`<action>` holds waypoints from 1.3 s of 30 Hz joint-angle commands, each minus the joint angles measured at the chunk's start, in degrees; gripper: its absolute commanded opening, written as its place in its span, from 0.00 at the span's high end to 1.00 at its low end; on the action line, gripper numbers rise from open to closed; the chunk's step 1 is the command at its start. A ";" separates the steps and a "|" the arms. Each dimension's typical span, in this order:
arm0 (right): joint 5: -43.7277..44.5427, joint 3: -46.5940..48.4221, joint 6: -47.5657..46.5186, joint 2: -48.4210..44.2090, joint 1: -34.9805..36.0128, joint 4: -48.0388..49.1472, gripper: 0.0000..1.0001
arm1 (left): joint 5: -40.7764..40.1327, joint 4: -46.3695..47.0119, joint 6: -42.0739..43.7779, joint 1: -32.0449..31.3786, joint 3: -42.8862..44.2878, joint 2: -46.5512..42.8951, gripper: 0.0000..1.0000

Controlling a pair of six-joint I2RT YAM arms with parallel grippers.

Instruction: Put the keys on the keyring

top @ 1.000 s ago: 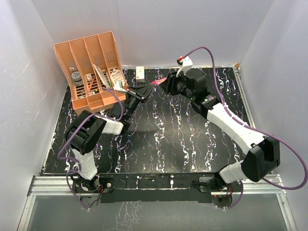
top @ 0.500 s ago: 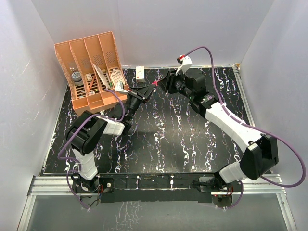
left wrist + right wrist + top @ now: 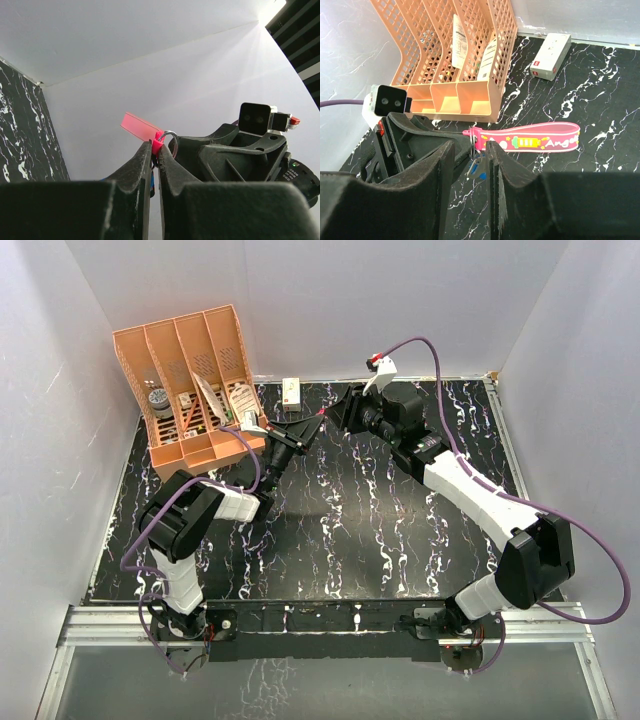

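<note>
Pinching the keyring (image 3: pixel 141 127), left fingers (image 3: pixel 134 172) press together; right fingers (image 3: pixel 437 172) straddle its end, spread, near the far table (image 3: pixel 340 530) edge.

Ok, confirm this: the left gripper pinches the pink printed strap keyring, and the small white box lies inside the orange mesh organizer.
One error: the small white box lies on the black marbled table beside the orange mesh organizer, not inside it; the right wrist view shows this. The left gripper does pinch the pink printed strap keyring.

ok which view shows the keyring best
Right wrist: the keyring faces the camera, whole pink printed strap visible. Left wrist shows only its end, pinched in the left gripper. The top view shows just a red speck between the arms.
</note>
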 commanded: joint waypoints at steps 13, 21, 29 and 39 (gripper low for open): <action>-1.40 1.19 0.64 1.09 -0.51 4.25 0.72 | -0.44 9.56 -2.13 -0.71 2.59 0.70 1.00; -1.93 1.14 0.72 1.46 -0.51 4.09 0.75 | -0.30 9.89 -2.32 -0.72 2.90 0.90 1.00; -1.89 1.04 0.81 2.01 -0.60 4.34 0.76 | -0.13 10.45 -2.78 -0.74 3.15 1.18 1.00; -1.77 1.24 0.81 2.30 -0.77 4.59 0.87 | 0.20 11.11 -3.18 -0.78 3.39 1.66 1.00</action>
